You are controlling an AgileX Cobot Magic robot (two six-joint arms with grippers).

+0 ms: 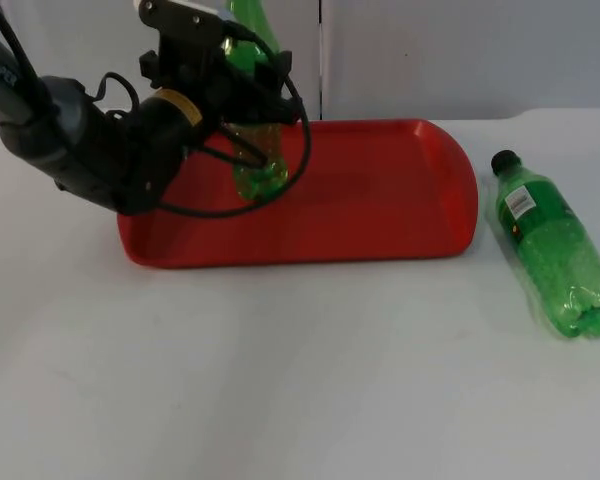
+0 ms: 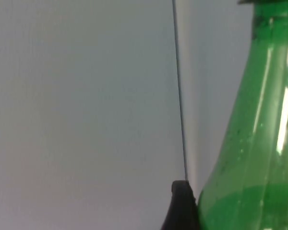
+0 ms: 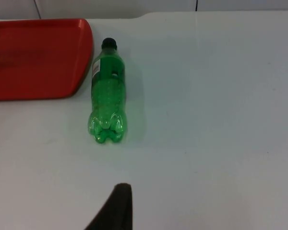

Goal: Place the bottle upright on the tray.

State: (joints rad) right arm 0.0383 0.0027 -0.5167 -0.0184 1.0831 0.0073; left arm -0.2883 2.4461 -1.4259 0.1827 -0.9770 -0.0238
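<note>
A green bottle [image 1: 261, 172] stands upright over the back left part of the red tray [image 1: 380, 195]. My left gripper [image 1: 252, 85] is shut on its middle. In the left wrist view the bottle's shoulder and neck [image 2: 259, 143] rise beside a black fingertip [image 2: 181, 208]. I cannot tell whether the base rests on the tray floor. A second green bottle [image 1: 553, 245] with a black cap lies on its side on the table right of the tray, also seen as the lying bottle [image 3: 107, 98] near the tray's corner [image 3: 38, 57]. My right gripper [image 3: 116, 208] waits over the table, short of that bottle.
The tray has a raised rim, and most of its floor to the right of the held bottle is bare. The grey partition wall [image 1: 430, 50] stands just behind the tray. White table [image 1: 300, 370] stretches in front of it.
</note>
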